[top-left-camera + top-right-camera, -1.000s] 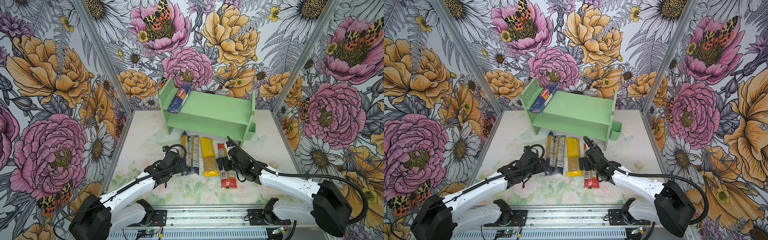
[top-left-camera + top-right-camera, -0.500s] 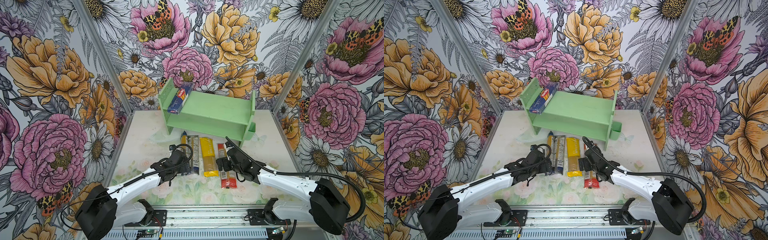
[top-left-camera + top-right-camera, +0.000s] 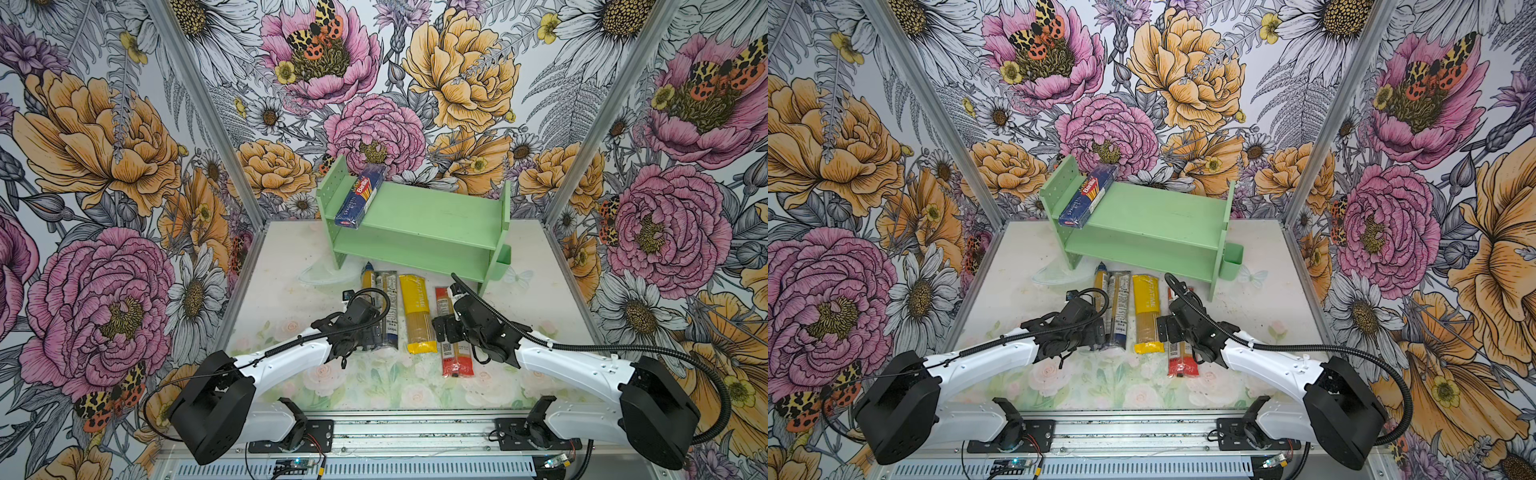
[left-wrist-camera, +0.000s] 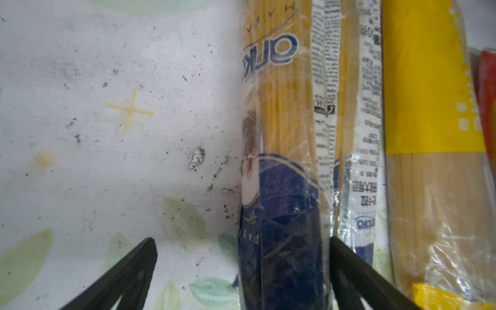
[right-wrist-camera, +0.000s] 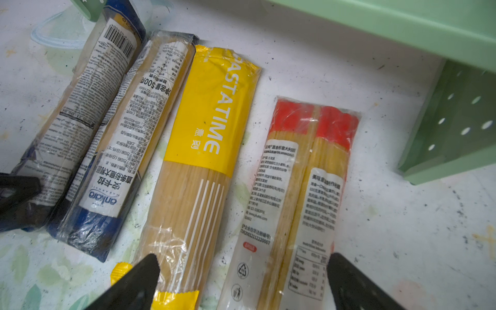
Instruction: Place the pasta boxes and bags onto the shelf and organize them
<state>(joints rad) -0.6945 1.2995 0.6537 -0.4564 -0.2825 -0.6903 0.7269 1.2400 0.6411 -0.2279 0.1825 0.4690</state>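
Left wrist view gives us the left claw (image 4: 243,271) spread wide astride a clear navy-ended bag (image 4: 284,161) on the table (image 4: 107,161). A second navy-ended bag (image 5: 128,150), a yellow bag (image 5: 204,134) and a red-ended bag (image 5: 300,188) lie alongside, with the right claw (image 5: 241,284) parted above the last. A blue box (image 3: 359,201) tops the green shelf (image 3: 432,216). From above, the left arm (image 3: 291,357) covers much of the first bag.

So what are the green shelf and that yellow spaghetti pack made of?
The shelf: probably painted wood or board, matte mint, flat panels with drilled holes. The yellow pack: thin glossy plastic film, wrinkled, its clear half showing the spaghetti.
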